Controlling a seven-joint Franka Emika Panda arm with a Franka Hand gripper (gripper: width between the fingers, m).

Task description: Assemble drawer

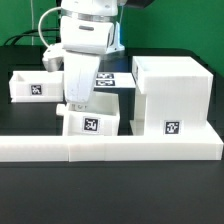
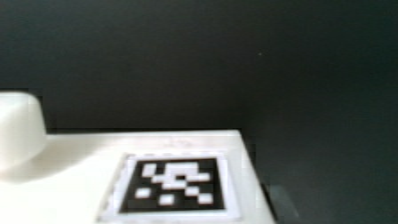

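Note:
The tall white drawer case [image 1: 170, 92] with a square tag stands at the exterior view's right. One tagged tray [image 1: 31, 88] sits at the left. A second tagged tray [image 1: 92, 123] sits at the front centre, beside the case. My gripper [image 1: 77, 103] hangs low over the left back corner of the centre tray. Its fingers blend with the white plastic, so I cannot tell whether they hold anything. The wrist view shows a white tagged face [image 2: 175, 185] close up on the black table, and a rounded white part [image 2: 16, 135] at the picture's edge.
The long low white border wall [image 1: 110, 150] runs along the front, with the centre tray and the case against it. The marker board [image 1: 108, 78] lies behind the arm. Black table [image 1: 40, 190] lies in front of the wall.

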